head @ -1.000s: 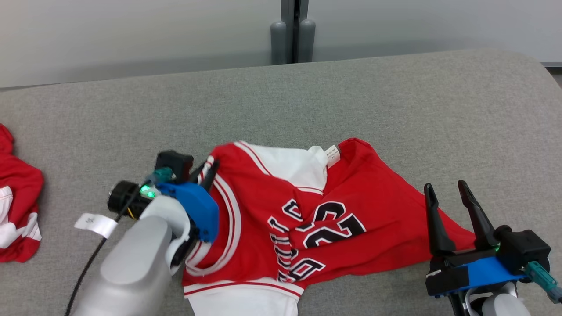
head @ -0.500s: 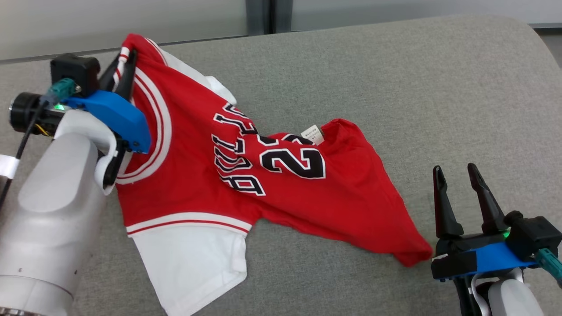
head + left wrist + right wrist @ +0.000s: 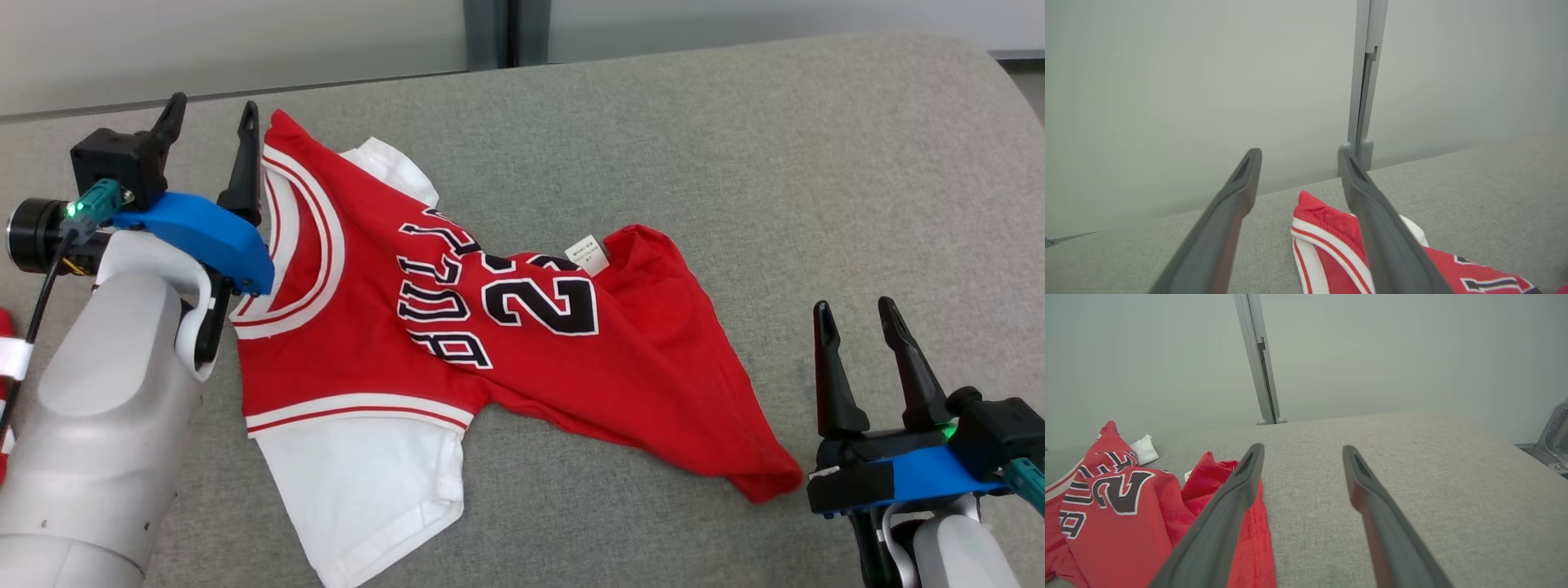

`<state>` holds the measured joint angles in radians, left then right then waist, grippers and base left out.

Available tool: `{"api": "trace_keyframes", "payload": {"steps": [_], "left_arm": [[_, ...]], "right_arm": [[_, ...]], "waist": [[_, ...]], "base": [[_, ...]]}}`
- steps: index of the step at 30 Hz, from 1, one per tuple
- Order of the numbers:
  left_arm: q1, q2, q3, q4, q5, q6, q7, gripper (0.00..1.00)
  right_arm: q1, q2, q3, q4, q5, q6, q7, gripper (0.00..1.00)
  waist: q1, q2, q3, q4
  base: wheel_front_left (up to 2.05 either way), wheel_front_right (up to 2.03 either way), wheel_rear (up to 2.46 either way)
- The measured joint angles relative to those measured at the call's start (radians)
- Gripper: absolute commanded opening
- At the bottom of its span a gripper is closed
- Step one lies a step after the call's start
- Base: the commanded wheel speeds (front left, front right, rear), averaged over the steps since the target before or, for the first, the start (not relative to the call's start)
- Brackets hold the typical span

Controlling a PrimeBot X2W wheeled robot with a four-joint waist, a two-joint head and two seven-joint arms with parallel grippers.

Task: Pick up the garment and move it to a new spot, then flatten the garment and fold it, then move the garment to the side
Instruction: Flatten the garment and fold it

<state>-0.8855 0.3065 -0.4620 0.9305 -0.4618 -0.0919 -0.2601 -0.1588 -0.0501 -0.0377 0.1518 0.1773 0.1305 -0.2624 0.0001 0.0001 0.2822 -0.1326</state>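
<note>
Head view: red garment (image 3: pixel 522 351) lies rumpled on the grey desk (image 3: pixel 735 163), centre-left; left claw (image 3: pixel 212 104) stands apart, empty, beside its far-left shoulder strap; right claw (image 3: pixel 853 306) apart, empty, just right of the near-right hem corner. Left wrist view: strap tip lies on the desk between the spread jaws; right wrist view: garment lies left of the spread jaws, bare desk between them.

Red jersey (image 3: pixel 522 343), white sleeves, black "23", rumpled, lying on grey cushion.
</note>
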Motion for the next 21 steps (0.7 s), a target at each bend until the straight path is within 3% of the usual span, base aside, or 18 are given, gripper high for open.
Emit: {"api": "trace_keyframes", "payload": {"steps": [8,21], "left_arm": [[0.260,0.002,0.137,-0.347,0.068,0.073,-0.002,1.00],[0.627,-0.062,0.279,-0.656,0.178,0.103,-0.002,1.00]], "right_arm": [[0.028,0.000,-0.005,0.015,-0.001,0.000,0.000,1.00],[0.083,0.000,-0.019,0.031,-0.018,0.000,0.000,1.00]], "waist": [[-0.0002,0.0000,-0.075,0.040],[-0.0003,0.0000,-0.173,0.112]], "base": [[0.00,0.00,0.00],[0.00,0.00,0.00]]}}
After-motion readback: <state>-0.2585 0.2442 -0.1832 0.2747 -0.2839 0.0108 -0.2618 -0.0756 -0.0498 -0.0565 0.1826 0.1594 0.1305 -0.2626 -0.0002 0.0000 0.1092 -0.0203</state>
